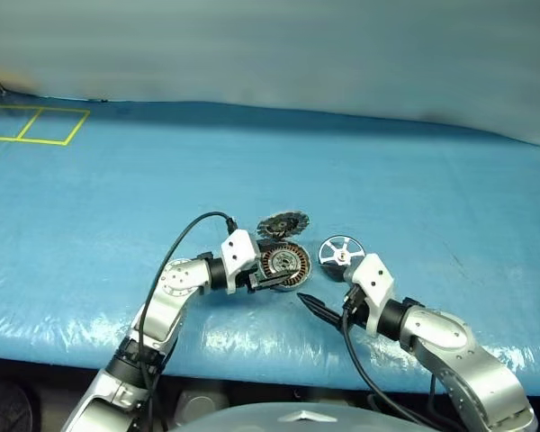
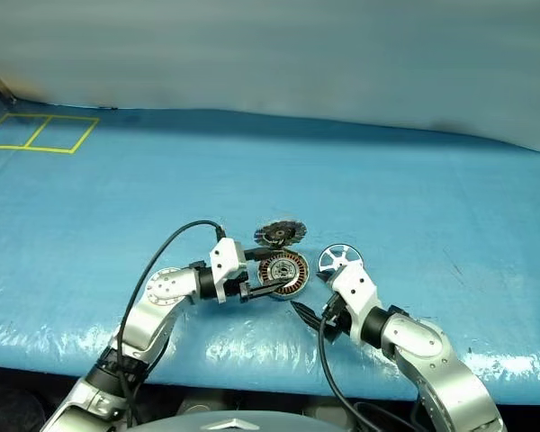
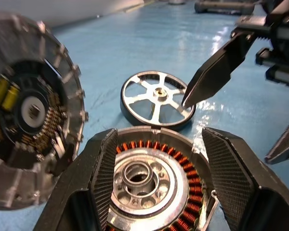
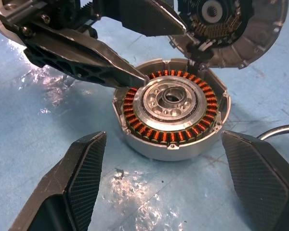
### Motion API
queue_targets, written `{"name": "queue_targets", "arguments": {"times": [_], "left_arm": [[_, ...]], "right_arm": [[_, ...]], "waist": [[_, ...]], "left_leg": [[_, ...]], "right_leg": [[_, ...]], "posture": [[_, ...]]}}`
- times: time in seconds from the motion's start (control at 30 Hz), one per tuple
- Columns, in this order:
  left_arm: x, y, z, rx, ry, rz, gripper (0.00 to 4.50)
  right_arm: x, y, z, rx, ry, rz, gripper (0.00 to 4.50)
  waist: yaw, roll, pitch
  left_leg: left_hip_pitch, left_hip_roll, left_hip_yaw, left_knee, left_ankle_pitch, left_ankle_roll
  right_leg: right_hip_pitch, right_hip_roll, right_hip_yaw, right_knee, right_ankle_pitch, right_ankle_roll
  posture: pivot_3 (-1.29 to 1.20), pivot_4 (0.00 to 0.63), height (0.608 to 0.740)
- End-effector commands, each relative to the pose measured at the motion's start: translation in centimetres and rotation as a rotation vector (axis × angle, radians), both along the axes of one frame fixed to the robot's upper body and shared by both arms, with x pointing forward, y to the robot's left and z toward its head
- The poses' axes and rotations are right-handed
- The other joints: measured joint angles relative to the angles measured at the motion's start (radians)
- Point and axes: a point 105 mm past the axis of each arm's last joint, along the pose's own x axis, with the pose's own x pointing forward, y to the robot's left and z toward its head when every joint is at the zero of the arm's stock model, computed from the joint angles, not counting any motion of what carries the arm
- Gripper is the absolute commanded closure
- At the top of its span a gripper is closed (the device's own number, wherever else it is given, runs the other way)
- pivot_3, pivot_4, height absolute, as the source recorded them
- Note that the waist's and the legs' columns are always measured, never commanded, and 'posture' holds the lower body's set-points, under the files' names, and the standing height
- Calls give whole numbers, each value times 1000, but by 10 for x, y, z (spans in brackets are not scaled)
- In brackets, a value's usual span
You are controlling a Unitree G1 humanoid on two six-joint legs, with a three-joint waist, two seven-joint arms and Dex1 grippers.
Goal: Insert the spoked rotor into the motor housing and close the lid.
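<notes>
Bright, even light — white glare on the blue sheet [image 1: 252, 346].

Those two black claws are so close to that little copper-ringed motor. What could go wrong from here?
1. The lid stands open right beside the left tool; a nudge might swing it shut before the spoked rotor goes in.
2. The left tool's open fingers flank the motor housing; moving away, they could drag it sideways.
3. The rotor lies flat on the blue table, so the right tool may struggle to grip it.
</notes>
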Motion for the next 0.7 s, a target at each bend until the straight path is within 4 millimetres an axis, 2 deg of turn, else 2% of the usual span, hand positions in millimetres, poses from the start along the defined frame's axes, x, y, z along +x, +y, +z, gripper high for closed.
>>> {"name": "queue_targets", "arguments": {"times": [0.03, 0.13, 0.3, 0.53, 0.7], "left_arm": [[-3, 13, 15, -27, -28, 25, 1527], [-3, 25, 11, 1, -25, 61, 1527], [-18, 36, 7, -26, 38, 30, 1478], [-22, 52, -5, 60, 31, 91, 1478], [-26, 50, -11, 48, 28, 118, 1478]], "right_arm": [[4, 8, 18, 23, -74, 53, 488], [10, 16, 18, 30, -84, 79, 488], [30, 23, 17, 7, -117, 94, 2128], [42, 30, 12, -25, -102, 155, 4426], [46, 37, 10, -35, -107, 184, 4426]], "waist": [[-2, 0, 0], [-2, 0, 0], [-4, 0, 1], [-2, 0, 1], [-2, 0, 1]], "left_leg": [[0, 0, 0, 0, 0, 0], [0, 0, 0, -1, 0, 0], [0, 0, 1, -1, 0, 0], [0, 0, 0, -1, 0, 0], [-1, 0, 0, -1, 0, 0]], "right_leg": [[0, 0, 0, 0, 0, 0], [0, 0, 0, 0, 0, 0], [-1, 0, 0, 0, 0, 0], [-1, 0, 0, 0, -1, -1], [-1, 0, 0, 0, 0, -1]], "posture": [[0, 150, 740], [0, 150, 740], [0, 150, 740], [0, 150, 740], [0, 150, 740]]}}
